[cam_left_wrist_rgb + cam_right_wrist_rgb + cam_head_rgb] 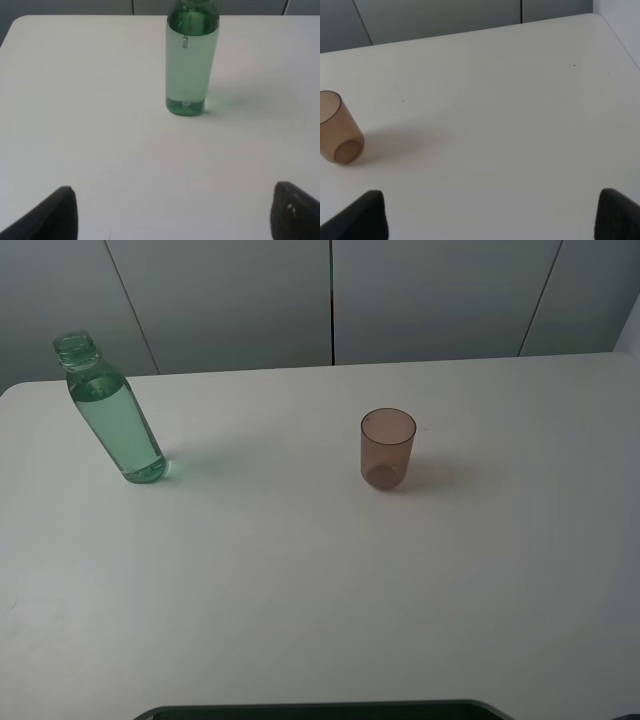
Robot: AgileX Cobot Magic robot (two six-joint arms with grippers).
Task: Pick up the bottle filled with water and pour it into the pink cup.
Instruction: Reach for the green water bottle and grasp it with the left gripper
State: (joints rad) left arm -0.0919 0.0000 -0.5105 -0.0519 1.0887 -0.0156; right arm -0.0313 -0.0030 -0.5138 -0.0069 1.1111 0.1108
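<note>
Nearest: left jaws, dark fingertips (pixel 52 217) out at the edges of the left wrist view, spread wide, released, nothing between them. right jaws the same: fingertips (pixel 365 217) far apart, released, bare desk (pixel 300 580) between them.

The bottle (pixel 190 70) stands on its base straight ahead of the left jaws, well apart from them. No cap, threaded neck open. Green-tinted, see-through, water up to about the shoulder. Small dark lettering runs down the upper body, too small to read. From the high camera the bottle (pixel 110 420) sits at the far left of the desk, near the back edge, throwing a faint green shadow to its right.

The pink cup (pixel 387 450) is upright, mouth up, around mid-desk, slightly right of centre in the high view. Well apart from the bottle, a little nearer the front than it is. In the right wrist view the pink cup (pixel 337 132) is ahead of the right jaws and off to one side, not in line with the gap, not touching.

Desk is white and matte. Grey wall panels (pixel 230 300) behind it. A dark strip (pixel 320 708) runs along the front edge; can't tell what it is.
</note>
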